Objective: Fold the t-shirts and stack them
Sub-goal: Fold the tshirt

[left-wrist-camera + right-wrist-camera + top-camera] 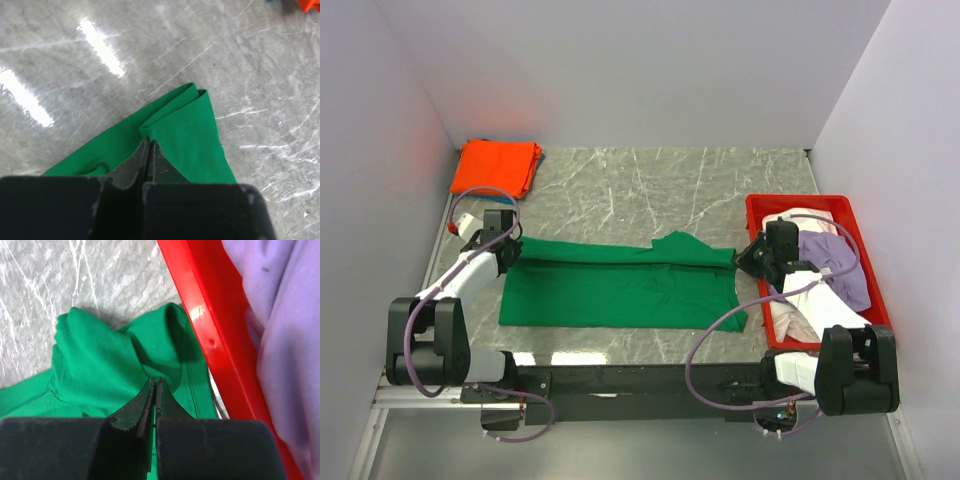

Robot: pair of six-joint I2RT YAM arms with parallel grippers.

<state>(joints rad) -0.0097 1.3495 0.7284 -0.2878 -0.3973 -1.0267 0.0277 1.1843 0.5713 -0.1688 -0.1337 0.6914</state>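
Observation:
A bright green t-shirt [620, 283] lies spread across the middle of the marble table, folded lengthwise. My left gripper [510, 253] is shut on its left end; the wrist view shows the pinched green fold [185, 125] just past the tips [149, 141]. My right gripper [745, 256] is shut on the shirt's right end, the bunched green cloth [110, 360] rising round the tips [154, 380]. A folded orange t-shirt [497, 166] sits at the far left corner, on top of a blue one [540, 157] whose edge peeks out. Lilac [835, 262] and white [800, 315] t-shirts lie crumpled in the tray.
The red plastic tray [758, 208] stands along the right side, its rim [205, 325] close beside my right gripper. White walls close in the table on three sides. The arms' black base rail [640, 380] runs along the near edge.

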